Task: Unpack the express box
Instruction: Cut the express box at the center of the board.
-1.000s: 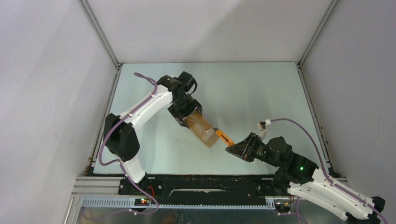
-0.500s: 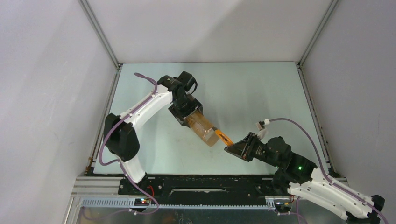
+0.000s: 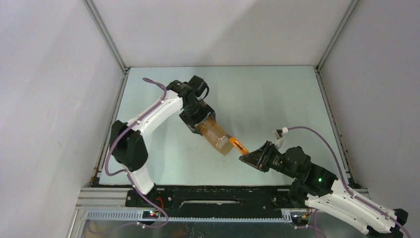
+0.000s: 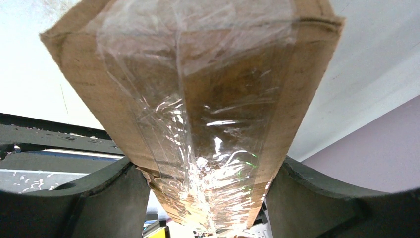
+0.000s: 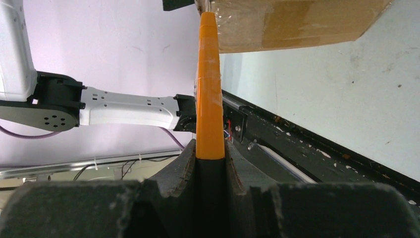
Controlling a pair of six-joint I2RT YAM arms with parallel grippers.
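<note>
Two grippers meet near the desk's middle. The left gripper stands spread wide, and its dark fingers press on opposite sides of the express box. It grips the box's far-left end, so the brown cardboard parcel juts out toward the near right, tilted above the pale desk. Whether any corner of the box rests on the desk cannot be told. In the left wrist view, wrinkled clear tape runs the length of the face toward the camera and wraps over the end. The right gripper is closed almost completely on the black rear part of a slim orange utility knife, which points away toward the far left. The knife's tip reaches the taped near-right end of the box, right at its edge. Whether a blade is out or has entered the tape cannot be seen.
</note>
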